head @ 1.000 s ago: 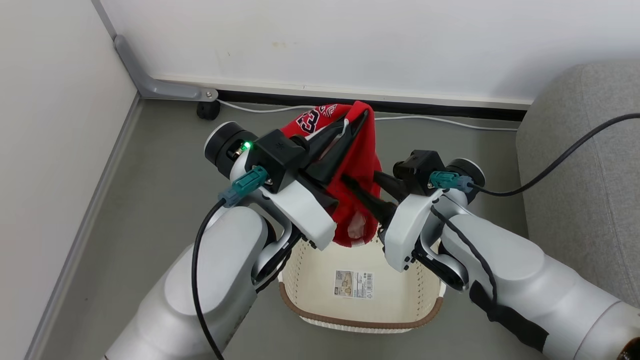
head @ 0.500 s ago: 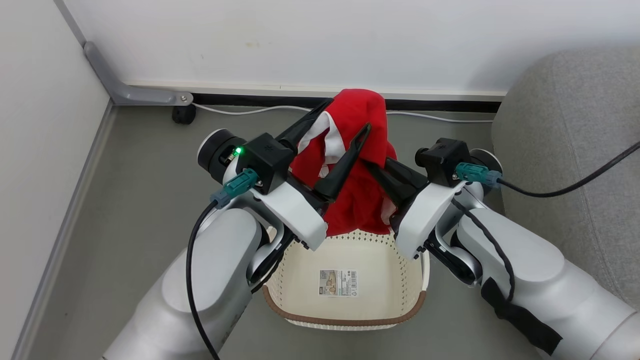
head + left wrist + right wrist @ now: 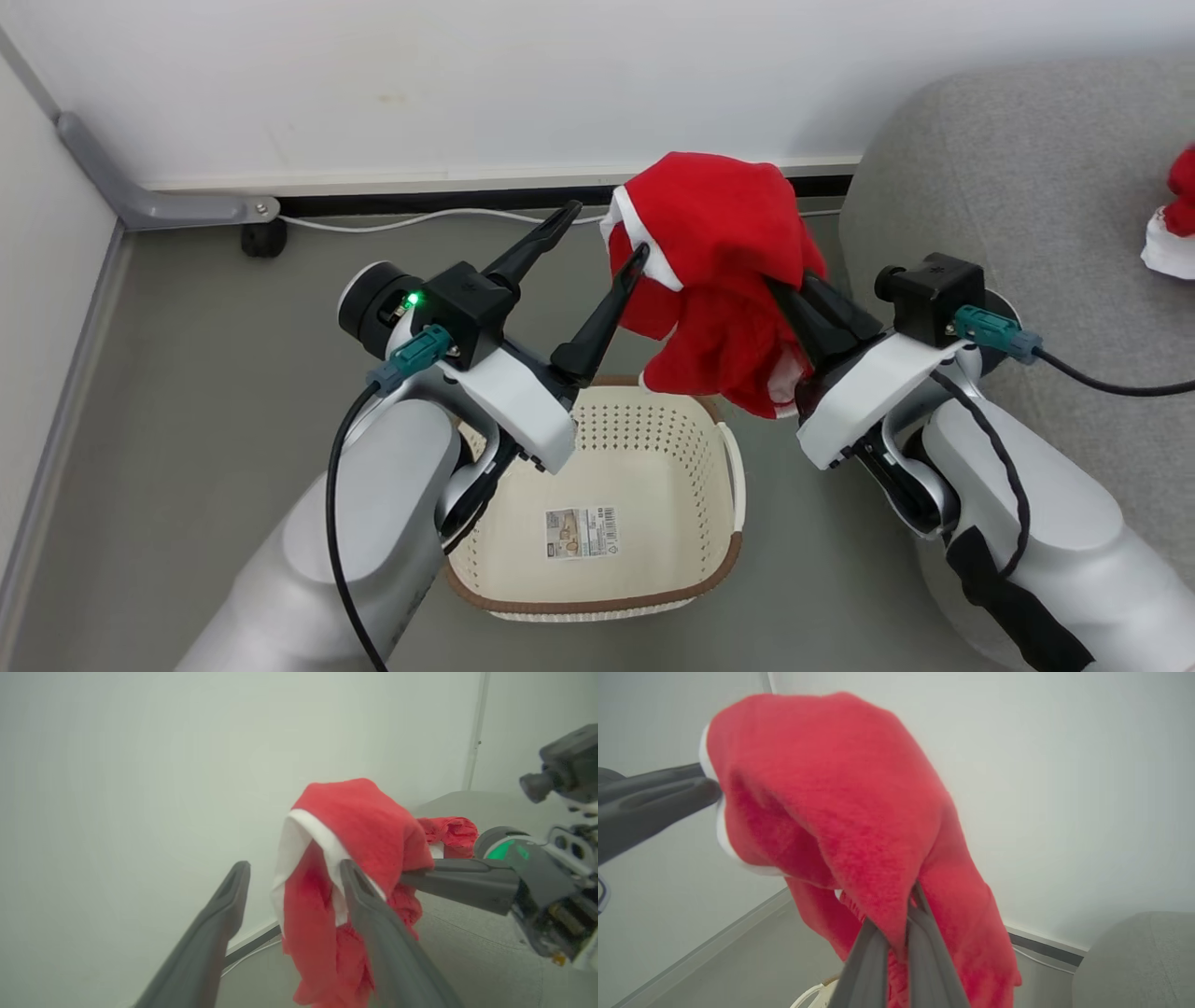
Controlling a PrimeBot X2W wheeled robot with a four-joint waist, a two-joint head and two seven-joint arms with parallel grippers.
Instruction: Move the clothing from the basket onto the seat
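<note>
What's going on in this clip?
The right gripper, jaws shut, holds a red garment lifted clear of the basket, near the grey sofa. The left gripper stands beside it, jaws open, holding nothing. The basket's visible floor shows just a sticker; another red piece lies on the sofa.
</note>
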